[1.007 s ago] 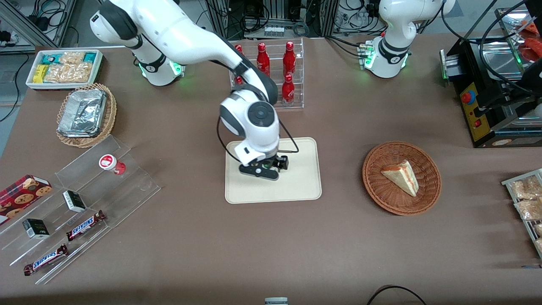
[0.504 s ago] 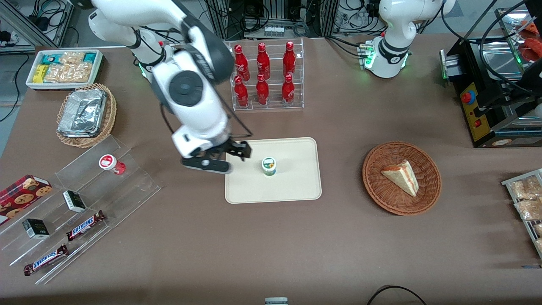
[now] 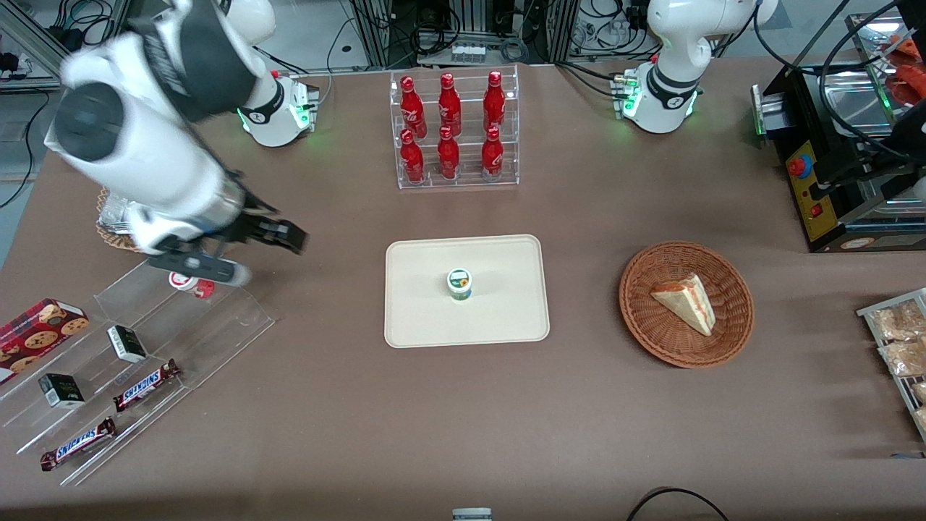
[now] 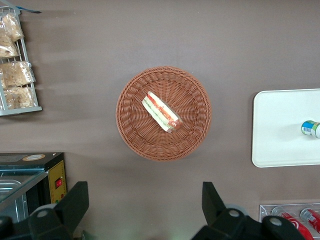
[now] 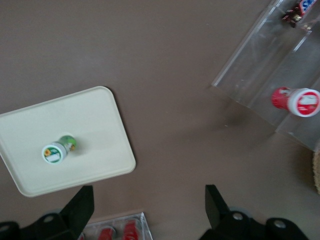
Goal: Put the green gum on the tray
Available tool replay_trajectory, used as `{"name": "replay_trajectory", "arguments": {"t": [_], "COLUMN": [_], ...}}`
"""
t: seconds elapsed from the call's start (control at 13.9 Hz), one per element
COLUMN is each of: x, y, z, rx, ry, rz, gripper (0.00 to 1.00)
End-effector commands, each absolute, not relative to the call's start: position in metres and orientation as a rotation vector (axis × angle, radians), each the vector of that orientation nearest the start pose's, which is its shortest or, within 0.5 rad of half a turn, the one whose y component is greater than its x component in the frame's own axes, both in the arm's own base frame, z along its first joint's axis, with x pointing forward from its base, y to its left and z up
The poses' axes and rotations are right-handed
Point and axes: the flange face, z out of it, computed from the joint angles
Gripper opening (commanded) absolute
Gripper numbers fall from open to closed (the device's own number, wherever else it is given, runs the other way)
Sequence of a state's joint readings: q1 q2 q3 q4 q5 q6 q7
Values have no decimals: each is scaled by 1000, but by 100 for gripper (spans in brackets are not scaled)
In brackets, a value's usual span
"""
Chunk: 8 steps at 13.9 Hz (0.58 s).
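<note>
The green gum (image 3: 459,283) stands upright mid-tray (image 3: 506,318), so I judge the placing done. My gripper (image 3: 239,250) hangs empty, jaws apart, well clear above bare table between the tray and the acrylic rack (image 3: 217,318).

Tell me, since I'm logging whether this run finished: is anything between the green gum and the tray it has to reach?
Nothing visible is: the green gum already stands upright on the tray, near its middle. The hand, open and empty, hangs above bare table, between the tray and the clear display stand with the red gum.
</note>
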<state>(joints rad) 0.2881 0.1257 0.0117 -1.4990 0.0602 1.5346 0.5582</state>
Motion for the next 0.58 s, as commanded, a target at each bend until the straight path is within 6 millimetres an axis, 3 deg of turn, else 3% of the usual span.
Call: {"name": "replay_trajectory", "arguments": {"t": [0.0,0.29,0.5], "x": [546,549,551], "y": [127,47,17], "z": [606,624,633], "rx": [-3069,-3068,-3093], "ry": [372,215,230], "rz": [182,140,104], "gripper": [99,99,99]}}
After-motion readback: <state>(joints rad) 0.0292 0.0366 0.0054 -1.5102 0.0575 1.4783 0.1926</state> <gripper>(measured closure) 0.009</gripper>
